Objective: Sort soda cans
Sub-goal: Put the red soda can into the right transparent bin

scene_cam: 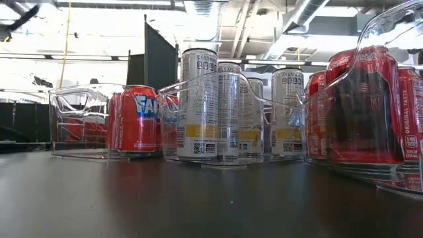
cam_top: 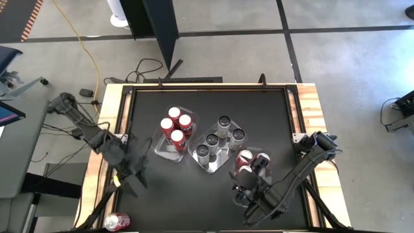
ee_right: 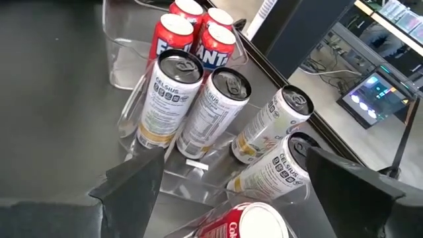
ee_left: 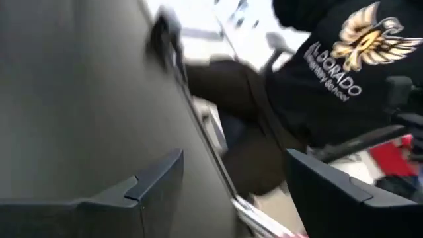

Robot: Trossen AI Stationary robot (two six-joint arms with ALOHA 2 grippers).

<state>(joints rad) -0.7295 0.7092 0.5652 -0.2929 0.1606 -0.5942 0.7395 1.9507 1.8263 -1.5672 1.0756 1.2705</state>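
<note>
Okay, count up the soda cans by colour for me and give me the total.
Red cans: 8 (4 in one tray, 3 in another, 1 lying loose near the table's corner)
Silver cans: 4
Total: 12

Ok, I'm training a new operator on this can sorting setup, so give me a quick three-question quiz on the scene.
1. How many silver Celsius cans stand in the middle tray?
2. True or false: the right claw is shut on a can.
3. Where does the stray red can lie? A: in the middle tray. B: at the edge of the table, outside all trays. C: in the left claw.

Key: 1. four; 2. false, it is open and holds nothing; 3. B.
</note>
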